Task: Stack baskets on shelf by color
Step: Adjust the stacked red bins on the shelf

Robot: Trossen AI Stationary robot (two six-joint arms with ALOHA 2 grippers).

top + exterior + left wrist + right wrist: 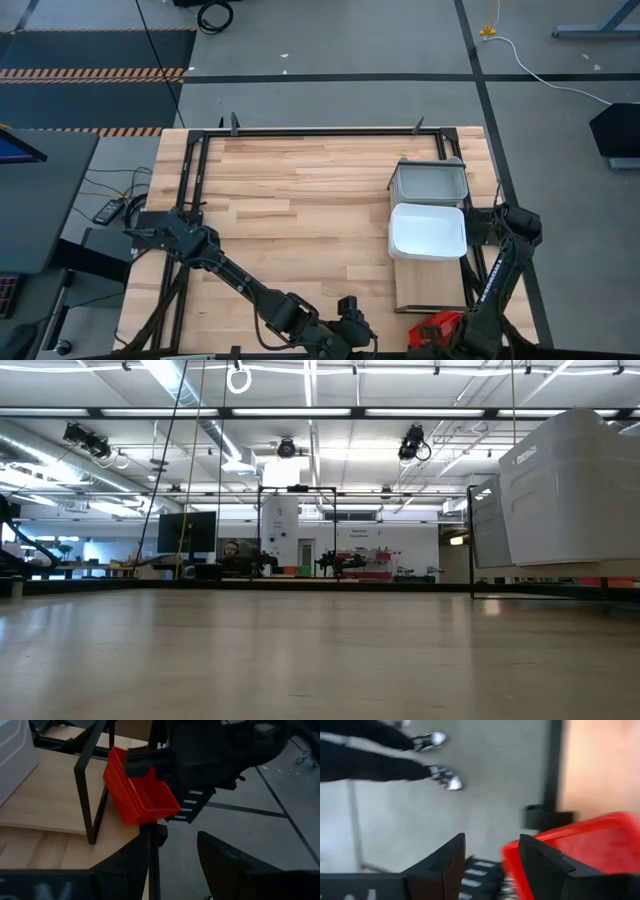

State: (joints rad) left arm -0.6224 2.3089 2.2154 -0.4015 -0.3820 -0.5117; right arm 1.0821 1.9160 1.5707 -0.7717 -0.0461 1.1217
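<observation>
A red mesh-walled basket (pixel 140 790) hangs tilted at the table's near right corner, just past the near end of the pale shelf (pixel 430 290). My right gripper (pixel 492 837) is part open on it and shows in the high view (pixel 452 330) beside the red basket (pixel 436 328). A white basket (pixel 428 232) and a light grey basket (pixel 430 182) rest bottom-down on the shelf, the grey one farther back. My left gripper (pixel 175 832) is open at the table's near edge (pixel 352 322), pointing toward the red basket, with nothing between its fingers. My right gripper has the red basket by one wall at its rim (pixel 511 854). One finger (pixel 144 762) reaches inside the basket; the wall hides the other in the left wrist view. The fingers slant down from above. The basket is lifted clear and steeply tilted.
A black metal frame (pixel 87 795) runs around the table, with posts at the near right corner. A person's legs and shoes (pixel 437 755) stand on the floor beyond the table. Bare tabletop (pixel 290 200) lies left of the shelf.
</observation>
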